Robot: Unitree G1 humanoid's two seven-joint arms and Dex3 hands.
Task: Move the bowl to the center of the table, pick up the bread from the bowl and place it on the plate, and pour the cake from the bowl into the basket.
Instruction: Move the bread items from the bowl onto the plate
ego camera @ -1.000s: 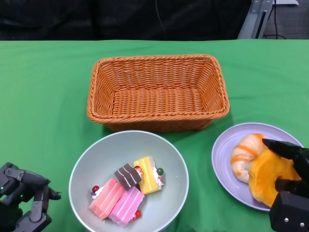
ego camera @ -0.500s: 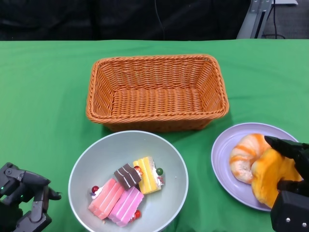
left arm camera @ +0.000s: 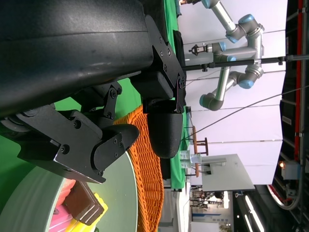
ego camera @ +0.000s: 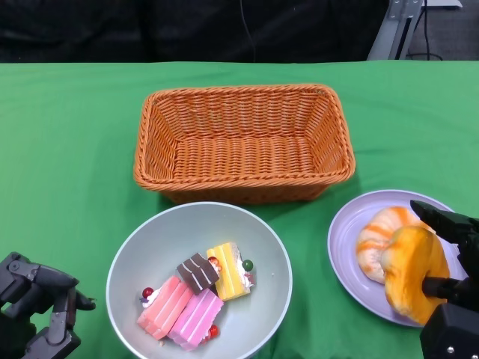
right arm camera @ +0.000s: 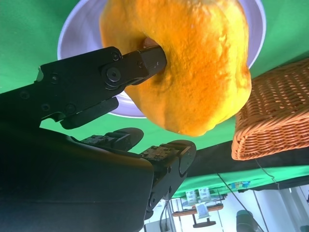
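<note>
One orange bread (ego camera: 414, 271) in right hand (ego camera: 449, 299), long axis seemingly upright over plate (ego camera: 346, 232).

I am working in a robotics lab: beyond my green-covered table (ego camera: 67, 134), the left wrist view shows jointed robot arms (left arm camera: 231, 58) on a stand before a white wall (left arm camera: 241, 125), and a metal frame (ego camera: 400, 22) rises behind the table's far edge.
</note>
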